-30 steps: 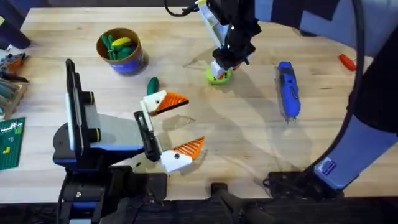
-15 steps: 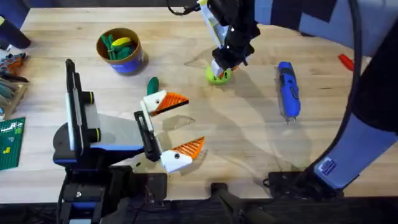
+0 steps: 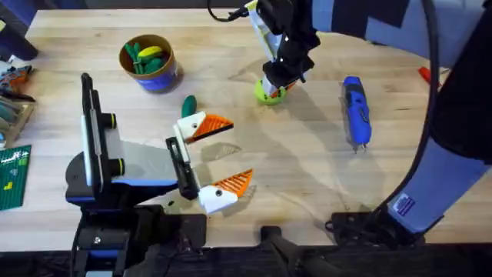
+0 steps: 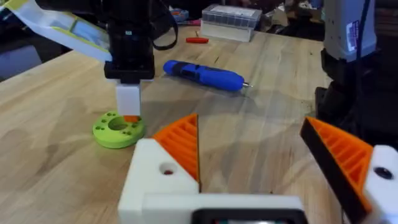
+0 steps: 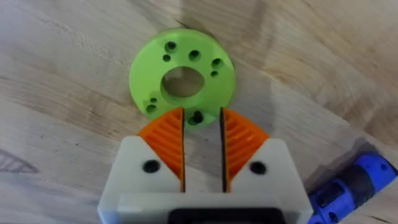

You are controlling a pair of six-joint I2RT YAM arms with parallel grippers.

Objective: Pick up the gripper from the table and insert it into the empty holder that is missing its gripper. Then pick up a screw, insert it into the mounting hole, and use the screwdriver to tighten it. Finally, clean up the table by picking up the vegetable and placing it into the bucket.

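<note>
My left gripper [image 3: 240, 150] lies open wide above the table's near middle. Each of its white holders [image 3: 192, 127] carries an orange ribbed gripper pad [image 4: 181, 144]. A screw hole [image 4: 166, 169] shows in the holder. My right gripper [image 5: 202, 112] hangs just over a lime-green disc [image 5: 181, 71], pads a narrow gap apart with nothing between them. Whether screws sit in the disc's small holes I cannot tell. The blue screwdriver [image 3: 356, 111] lies right of the disc. The dark green vegetable [image 3: 188, 104] lies beside the left gripper's far finger. The bucket [image 3: 165, 75] stands at the far left.
Green and yellow toy pieces fill the bucket. A red-handled tool [image 3: 427, 75] lies at the far right edge. Clutter [image 3: 11, 115] and a green card [image 3: 11, 181] sit along the left edge. A clear box [image 4: 233, 15] stands beyond the screwdriver.
The right gripper has shifted very slightly over the green disc. The left arm has not moved.
</note>
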